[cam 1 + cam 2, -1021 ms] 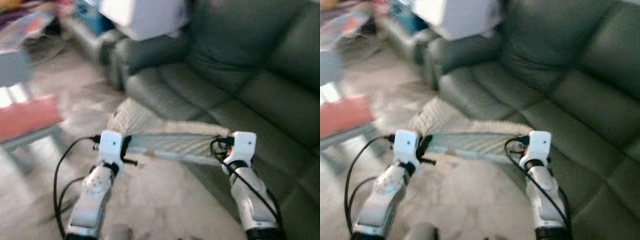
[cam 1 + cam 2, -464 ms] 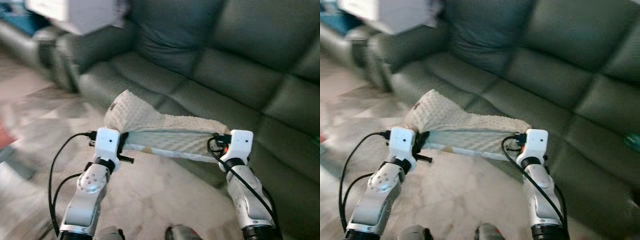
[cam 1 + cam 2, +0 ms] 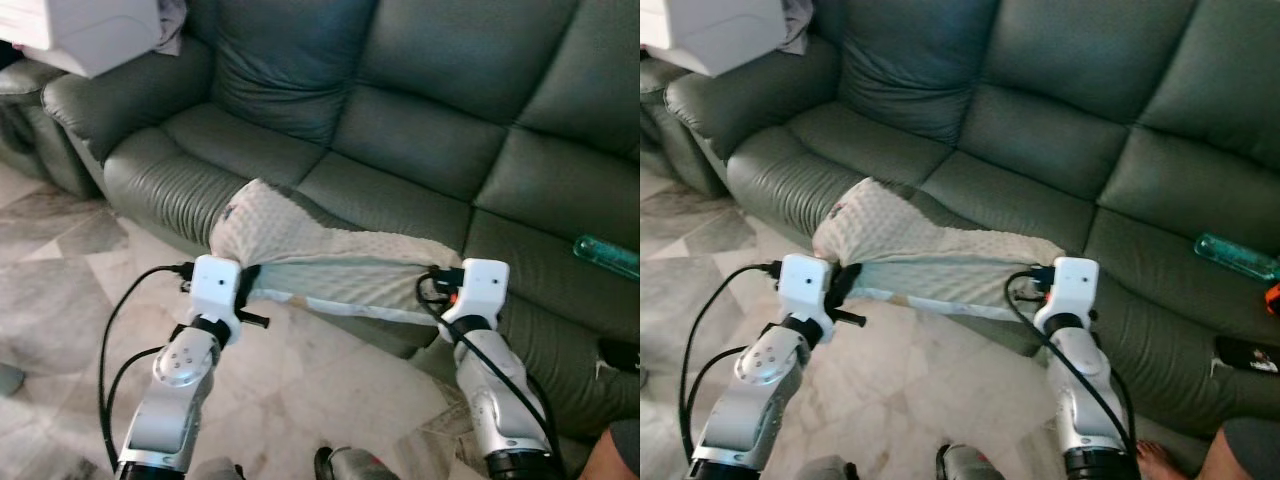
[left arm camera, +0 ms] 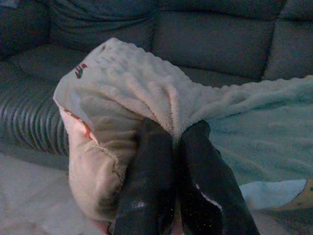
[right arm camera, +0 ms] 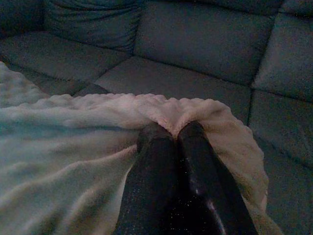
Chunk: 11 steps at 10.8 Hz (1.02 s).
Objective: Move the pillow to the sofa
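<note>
A cream, bumpy-textured pillow (image 3: pixel 320 250) hangs stretched between my two grippers in front of the dark green leather sofa (image 3: pixel 420 130), its far edge over the front of the seat cushions. My left gripper (image 4: pixel 171 134) is shut on the pillow's left end, fabric bunched between its black fingers (image 4: pixel 146 166). The right gripper (image 5: pixel 171 131) is shut on the pillow's right end (image 5: pixel 205 112). Both silver arms reach forward at the same height, left (image 3: pixel 215 290) and right (image 3: pixel 475 290).
A green bottle (image 3: pixel 605 255) lies on the sofa seat at the right, with a dark object (image 3: pixel 1245 352) near the seat's front edge. A white box (image 3: pixel 85 30) rests on the left armrest. A person's foot (image 3: pixel 1155 460) and knee stand at the lower right. Marble floor (image 3: pixel 60 300) lies below.
The camera has swung right and closer to the sofa, so the sofa now spans the view and the picture is sharp. Both grippers keep holding the pillow the same way.
</note>
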Available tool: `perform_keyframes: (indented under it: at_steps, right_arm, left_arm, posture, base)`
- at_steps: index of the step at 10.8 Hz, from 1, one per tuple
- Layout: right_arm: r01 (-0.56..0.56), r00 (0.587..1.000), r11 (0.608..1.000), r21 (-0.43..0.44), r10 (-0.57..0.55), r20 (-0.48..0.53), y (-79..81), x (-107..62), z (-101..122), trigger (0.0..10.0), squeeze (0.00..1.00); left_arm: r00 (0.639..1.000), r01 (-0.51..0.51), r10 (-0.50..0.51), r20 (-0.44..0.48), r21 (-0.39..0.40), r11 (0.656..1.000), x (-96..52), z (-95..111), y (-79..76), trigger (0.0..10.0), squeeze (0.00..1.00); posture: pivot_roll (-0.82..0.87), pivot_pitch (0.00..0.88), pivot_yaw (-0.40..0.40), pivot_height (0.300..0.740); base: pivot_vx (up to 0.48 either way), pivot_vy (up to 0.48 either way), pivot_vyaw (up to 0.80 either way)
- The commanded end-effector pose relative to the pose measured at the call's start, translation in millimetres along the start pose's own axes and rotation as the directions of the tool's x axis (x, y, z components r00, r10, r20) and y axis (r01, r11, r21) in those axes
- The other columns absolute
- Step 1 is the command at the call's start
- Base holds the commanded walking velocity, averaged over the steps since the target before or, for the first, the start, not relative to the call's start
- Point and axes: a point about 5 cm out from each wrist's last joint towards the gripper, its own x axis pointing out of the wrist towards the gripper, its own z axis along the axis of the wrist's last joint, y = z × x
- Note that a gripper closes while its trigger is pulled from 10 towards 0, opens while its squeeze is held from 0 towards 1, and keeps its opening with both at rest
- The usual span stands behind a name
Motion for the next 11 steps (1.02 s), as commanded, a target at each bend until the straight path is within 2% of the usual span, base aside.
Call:
perform_keyframes:
  at_steps: [1, 7, 11]
  right_arm:
    - [-0.010, 0.999, 1.000, -0.002, 0.010, 0.030, 2.1, 1.1, 7.5, 10.0, 0.00]
    - [-0.013, 1.000, 1.000, -0.004, 0.013, 0.024, 2.0, -1.3, 6.1, 10.0, 0.00]
    - [-0.012, 1.000, 1.000, -0.001, 0.012, 0.023, 1.7, -2.1, 5.9, 10.0, 0.00]
  left_arm:
    - [0.998, 0.024, -0.025, 0.057, 0.007, 1.000, 0.2, 11.5, -4.0, 10.0, 0.00]
    - [0.998, 0.041, -0.041, 0.051, 0.006, 0.999, -0.5, 10.0, -7.8, 10.0, 0.00]
    - [0.997, 0.052, -0.052, 0.048, 0.003, 0.999, -0.5, 9.1, -10.2, 10.0, 0.00]
  posture:
    - [0.01, 0.059, -0.060, 0.740]
    - [0.00, 0.070, -0.061, 0.740]
    - [-0.01, 0.072, -0.061, 0.740]
  base:
    - [0.274, 0.000, 0.00]
    - [0.264, 0.000, -0.80]
    - [0.000, 0.000, -0.80]
